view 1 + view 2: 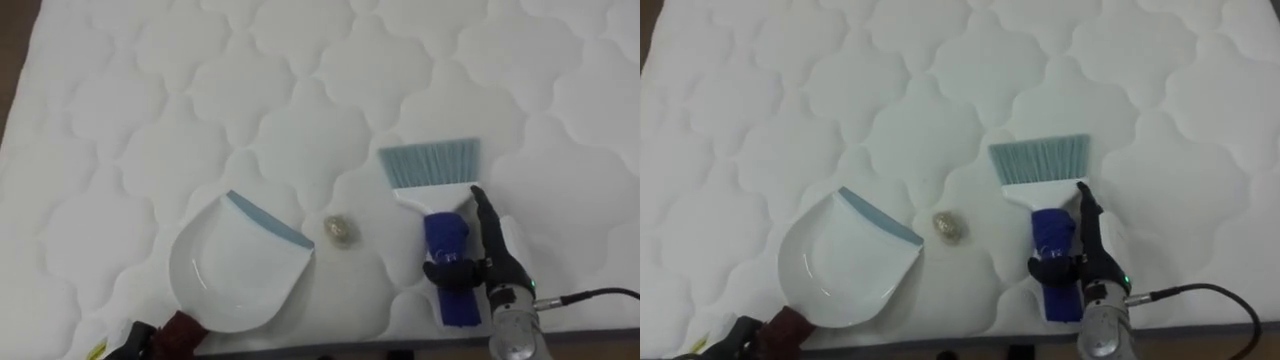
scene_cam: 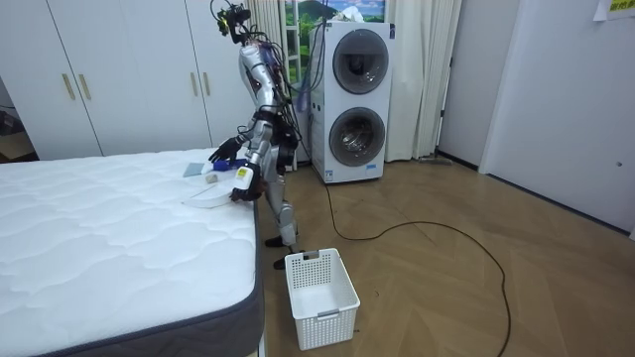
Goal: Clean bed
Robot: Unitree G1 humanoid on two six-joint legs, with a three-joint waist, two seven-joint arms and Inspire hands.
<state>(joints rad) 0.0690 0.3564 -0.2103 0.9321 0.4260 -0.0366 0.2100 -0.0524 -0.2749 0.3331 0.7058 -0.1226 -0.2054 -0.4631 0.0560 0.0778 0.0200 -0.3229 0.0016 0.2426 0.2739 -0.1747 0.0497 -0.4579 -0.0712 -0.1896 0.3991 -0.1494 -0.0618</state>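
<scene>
A white dustpan (image 1: 235, 268) with a pale blue lip lies on the white quilted mattress (image 1: 150, 90), its mouth facing right. My left hand (image 1: 135, 342) shows at the bottom left edge, curled round the pan's dark red handle (image 1: 183, 326). A small crumpled wad of rubbish (image 1: 340, 231) lies just right of the lip. Further right, a brush (image 1: 445, 245) with a blue handle and teal bristles (image 1: 432, 163) lies flat with its bristles pointing away from me. My right hand (image 1: 487, 262) is open at the blue handle, not yet closed on it.
I stand bent forward at the bed's (image 2: 99, 228) near edge. A white plastic basket (image 2: 320, 296) sits on the wooden floor by the bed's corner. Stacked washing machines (image 2: 353, 99) stand behind me, and wardrobes line the wall.
</scene>
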